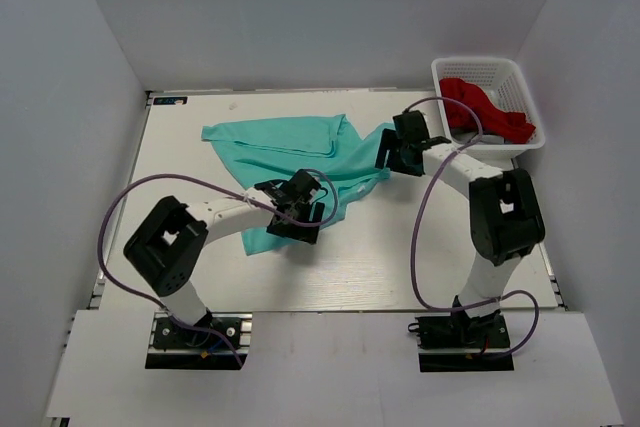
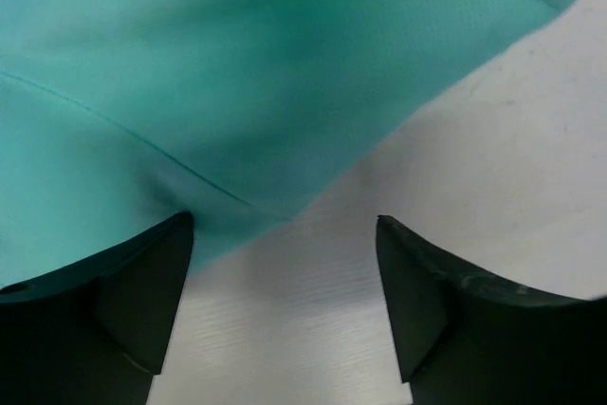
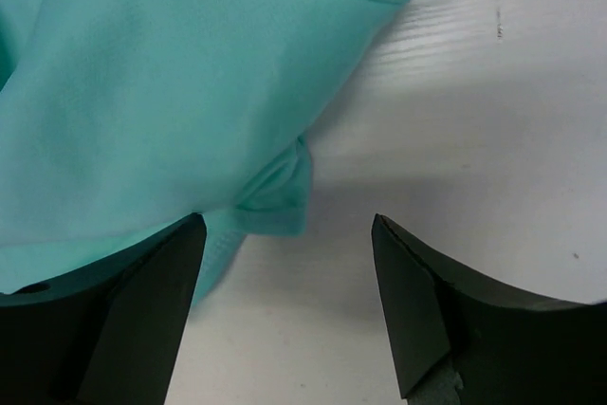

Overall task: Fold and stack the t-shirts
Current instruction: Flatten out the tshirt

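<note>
Barely begun: t-shirt [image 1: 285,147] crumpled, unfolded on bench [image 1: 400,277], left gripper [image 2: 285,272] at its 6 o'clock edge, right gripper [image 3: 289,272] at 3 o'clock, both apart, empty.

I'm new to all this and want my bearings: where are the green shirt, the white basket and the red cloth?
green shirt [image 1: 285,142]: top view, middle of the cloth.
white basket [image 1: 475,62]: top view, far rim.
red cloth [image 1: 500,119]: top view, its middle.

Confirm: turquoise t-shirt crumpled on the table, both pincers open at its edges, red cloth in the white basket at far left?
Wrong side: the white basket holding the red cloth sits at the far right, as the top external view shows. The rest holds.
</note>
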{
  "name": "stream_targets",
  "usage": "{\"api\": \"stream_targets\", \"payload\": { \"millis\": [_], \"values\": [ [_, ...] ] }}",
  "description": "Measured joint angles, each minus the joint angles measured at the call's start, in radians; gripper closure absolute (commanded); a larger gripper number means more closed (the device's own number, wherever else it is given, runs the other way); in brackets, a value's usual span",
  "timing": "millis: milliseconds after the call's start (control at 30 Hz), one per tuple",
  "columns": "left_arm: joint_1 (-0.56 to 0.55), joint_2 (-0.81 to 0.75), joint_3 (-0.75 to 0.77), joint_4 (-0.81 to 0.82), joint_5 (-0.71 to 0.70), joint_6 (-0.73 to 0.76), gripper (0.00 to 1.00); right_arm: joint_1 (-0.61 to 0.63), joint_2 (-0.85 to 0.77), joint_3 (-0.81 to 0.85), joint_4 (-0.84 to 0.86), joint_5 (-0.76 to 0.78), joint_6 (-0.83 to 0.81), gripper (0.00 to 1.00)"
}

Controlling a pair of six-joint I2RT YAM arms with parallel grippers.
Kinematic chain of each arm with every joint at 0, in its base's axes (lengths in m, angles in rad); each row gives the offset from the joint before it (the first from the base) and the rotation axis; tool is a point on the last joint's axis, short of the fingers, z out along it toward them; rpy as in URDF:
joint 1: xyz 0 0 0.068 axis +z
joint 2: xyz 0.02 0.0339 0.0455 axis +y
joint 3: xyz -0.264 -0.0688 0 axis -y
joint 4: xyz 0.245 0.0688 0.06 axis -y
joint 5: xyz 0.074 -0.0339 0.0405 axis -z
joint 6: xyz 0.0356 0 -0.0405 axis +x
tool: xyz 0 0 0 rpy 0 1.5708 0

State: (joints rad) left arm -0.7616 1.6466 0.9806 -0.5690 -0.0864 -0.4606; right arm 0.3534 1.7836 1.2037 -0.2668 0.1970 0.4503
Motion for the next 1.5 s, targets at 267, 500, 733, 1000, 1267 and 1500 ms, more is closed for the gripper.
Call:
{"api": "stream_targets", "payload": {
  "millis": [267,500,733,1000,1267,1500],
  "values": [
    [-0.029,0.071,0.043,-0.023,-0.121,0.007,0.65,-0.006,0.151,0.073,0.0,-0.069,-0.011,0.43],
    [-0.03,0.072,0.043,-0.03,-0.17,-0.001,1.0,-0.01,0.158,0.051,0.039,-0.124,-0.019,0.98],
    [-0.03,-0.05,0.046,-0.048,-0.192,0.01,1.0,-0.011,0.055,-0.008,0.045,-0.141,-0.034,1.0],
    [-0.03,-0.514,0.148,0.107,-0.207,0.112,1.0,-0.011,-0.34,0.018,0.0,-0.111,-0.067,1.0],
    [-0.03,-0.616,0.389,0.141,-0.181,0.173,1.0,-0.01,-0.688,0.084,-0.027,-0.098,-0.095,1.0],
    [-0.028,-0.676,0.525,0.127,0.059,0.21,1.0,-0.01,-0.853,0.264,-0.104,-0.099,-0.123,1.0]
  ]
}}
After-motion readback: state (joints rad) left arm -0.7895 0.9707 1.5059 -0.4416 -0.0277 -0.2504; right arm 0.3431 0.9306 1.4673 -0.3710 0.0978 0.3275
